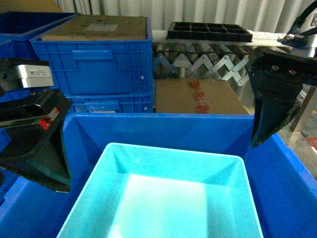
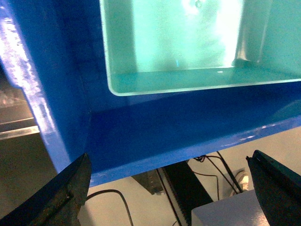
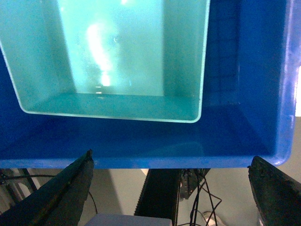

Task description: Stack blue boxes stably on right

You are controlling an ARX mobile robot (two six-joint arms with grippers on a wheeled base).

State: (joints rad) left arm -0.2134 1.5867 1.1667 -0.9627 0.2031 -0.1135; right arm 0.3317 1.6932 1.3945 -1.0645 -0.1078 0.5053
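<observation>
One turquoise tub (image 1: 168,198) sat inside one big blue crate (image 1: 163,126), between the two grippers. The left gripper (image 2: 169,188) and right gripper (image 3: 171,186) both had fingers spread wide, empty, beyond the crate's wall.

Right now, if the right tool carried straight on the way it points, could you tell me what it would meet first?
Probably the royal-blue crate, its near wall or floor, before the turquoise tub inside it; the right tool is open and empty, but depth is unclear.

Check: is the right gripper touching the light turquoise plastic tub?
Apart. The right wrist view shows the right gripper open, its fingertips outside the royal-blue crate's wall, with blue floor between that wall and the light turquoise plastic tub.
</observation>
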